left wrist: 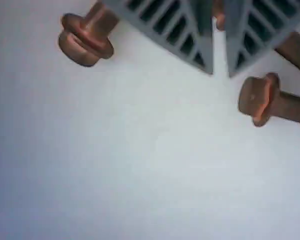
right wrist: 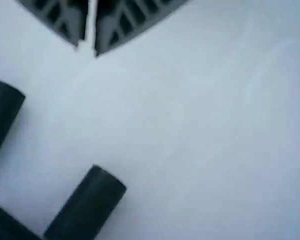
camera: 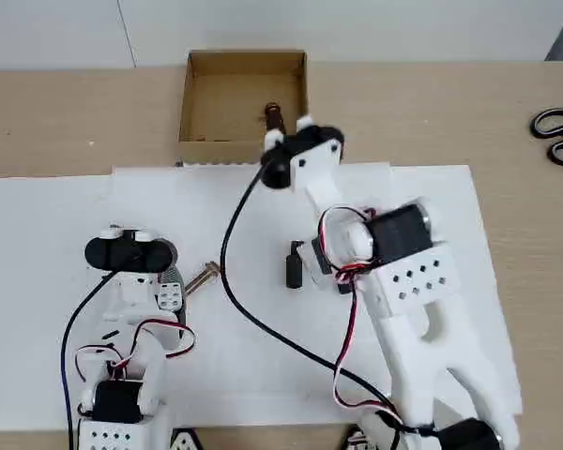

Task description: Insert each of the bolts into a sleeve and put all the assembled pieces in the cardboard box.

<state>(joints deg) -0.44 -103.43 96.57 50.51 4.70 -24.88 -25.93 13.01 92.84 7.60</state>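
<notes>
Both arms bent low over the paper (camera: 56,216).
Left fingers (left wrist: 175,25) pinched closed beside bolts (left wrist: 85,40); right fingers (right wrist: 125,20) closed near sleeves (right wrist: 87,205).

Bright even room light, soft faint shadows throughout

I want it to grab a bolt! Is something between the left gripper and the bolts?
Nothing visible stands between. In the left wrist view, one bolt and a second bolt lie on bare white paper, on either side of the left gripper and close to it.
</notes>
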